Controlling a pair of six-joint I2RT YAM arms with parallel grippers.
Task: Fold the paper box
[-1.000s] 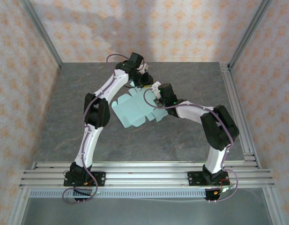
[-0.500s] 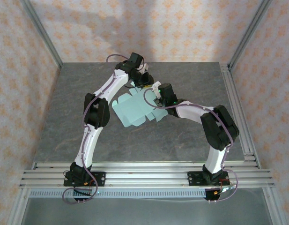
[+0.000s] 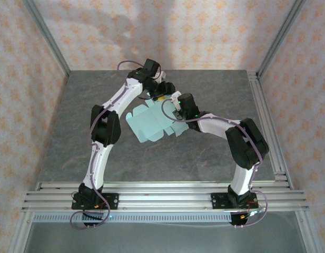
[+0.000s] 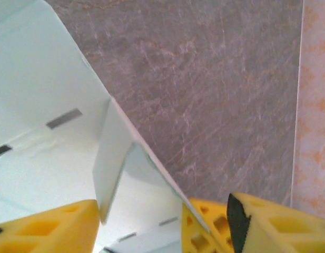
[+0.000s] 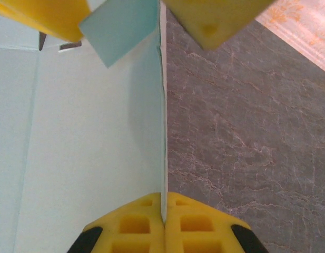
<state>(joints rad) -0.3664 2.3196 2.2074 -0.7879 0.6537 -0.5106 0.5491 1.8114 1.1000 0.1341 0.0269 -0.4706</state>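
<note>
The paper box (image 3: 148, 124) is a pale mint-green die-cut sheet lying flat mid-table, with one side panel (image 5: 151, 105) raised upright. My right gripper (image 5: 164, 203) is shut on the top edge of that upright panel, and in the top view it (image 3: 175, 109) sits at the sheet's far right corner. My left gripper (image 4: 162, 213) stands open at the sheet's far edge (image 3: 163, 93). Its yellow fingers (image 5: 46, 16) sit on either side of the raised panel and a small folded tab (image 4: 112, 158), with gaps to both.
The grey marbled table (image 3: 204, 158) spreads around the sheet, with free room in front and to both sides. A metal frame rail (image 3: 267, 126) runs along the right edge. Patterned walls (image 3: 178, 31) enclose the back and sides.
My left gripper has opened wide and let go of the card. Its wrist shifted slightly. The right gripper and the sheet have stayed put.
</note>
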